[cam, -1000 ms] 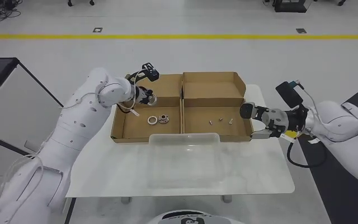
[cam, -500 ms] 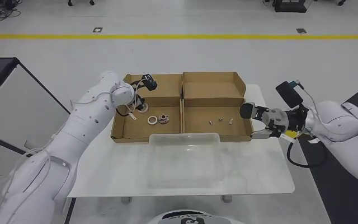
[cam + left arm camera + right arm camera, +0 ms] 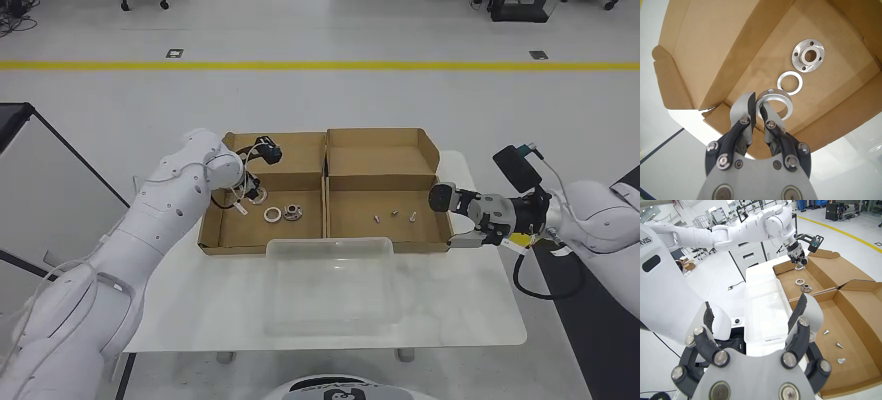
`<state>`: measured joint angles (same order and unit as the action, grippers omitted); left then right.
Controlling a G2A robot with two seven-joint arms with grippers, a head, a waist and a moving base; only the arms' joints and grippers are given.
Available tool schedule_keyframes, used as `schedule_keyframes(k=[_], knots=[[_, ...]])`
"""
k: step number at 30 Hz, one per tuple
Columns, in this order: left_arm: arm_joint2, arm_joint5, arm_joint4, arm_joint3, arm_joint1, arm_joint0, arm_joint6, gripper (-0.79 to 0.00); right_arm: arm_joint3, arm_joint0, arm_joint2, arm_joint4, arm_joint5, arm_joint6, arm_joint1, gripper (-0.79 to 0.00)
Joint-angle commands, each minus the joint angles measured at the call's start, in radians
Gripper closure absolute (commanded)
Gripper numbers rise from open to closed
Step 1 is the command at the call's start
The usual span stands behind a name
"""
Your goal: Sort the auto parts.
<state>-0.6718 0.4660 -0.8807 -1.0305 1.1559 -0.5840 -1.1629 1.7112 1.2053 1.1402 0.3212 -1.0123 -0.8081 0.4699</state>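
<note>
My left gripper (image 3: 758, 106) is shut on a metal collar ring (image 3: 774, 103), one finger inside the ring and one outside. It hangs low over the left cardboard box (image 3: 232, 235), near its left end (image 3: 799, 267). On that box's floor lie a flat metal ring (image 3: 789, 82) and a flanged hub (image 3: 807, 55), also seen as ring (image 3: 271, 213) and hub (image 3: 291, 211). My right gripper (image 3: 755, 313) stands open with nothing in it, just outside the right box (image 3: 385, 230), where three small bolts (image 3: 838, 345) lie.
A clear plastic bin (image 3: 328, 285) stands on the white table (image 3: 470, 310) in front of both boxes. The box flaps stand up at the back. Bare table lies to the right of the bin.
My left gripper has come down and moved left with the collar ring, from above the box's back wall into the left box. The right arm has kept still.
</note>
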Motion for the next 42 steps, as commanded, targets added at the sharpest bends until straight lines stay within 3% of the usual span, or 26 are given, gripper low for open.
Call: schedule_keyframes(k=[1,8,30,33,36,37,38,41,42], knots=[[0.002,-0.010,-0.013,-0.006,0.000,-0.014,0.022,0.000,0.000,0.000,0.000,-0.001,0.000,0.000,0.001,-0.785],[0.045,-0.036,-0.088,0.069,0.015,-0.020,0.008,0.000,0.000,0.000,0.000,-0.001,0.000,0.000,0.001,-0.785],[0.147,-0.038,-0.117,0.322,0.128,0.041,0.094,-0.018,0.000,0.000,0.000,-0.001,0.000,0.000,0.001,-0.785],[0.153,-0.032,-0.118,0.348,0.139,0.045,0.097,-0.188,0.000,0.000,0.000,-0.001,0.000,0.000,0.001,-0.785],[0.155,-0.027,-0.118,0.372,0.148,0.049,0.101,-0.243,0.000,0.000,0.000,-0.001,0.000,0.000,0.001,-0.785],[0.156,-0.024,-0.117,0.378,0.151,0.051,0.103,-0.302,0.000,0.000,0.000,-0.001,0.000,0.000,0.001,-0.785],[0.155,-0.022,-0.114,0.385,0.153,0.052,0.105,-0.372,0.000,0.000,0.000,-0.001,0.000,0.000,0.001,-0.785],[0.148,-0.019,-0.106,0.400,0.158,0.061,0.114,-0.720,0.000,0.000,0.000,-0.001,0.000,0.000,0.001,-0.785],[0.146,-0.018,-0.105,0.403,0.159,0.063,0.116,-0.773,0.000,0.000,0.000,-0.001,0.000,0.000,0.001,-0.785]])
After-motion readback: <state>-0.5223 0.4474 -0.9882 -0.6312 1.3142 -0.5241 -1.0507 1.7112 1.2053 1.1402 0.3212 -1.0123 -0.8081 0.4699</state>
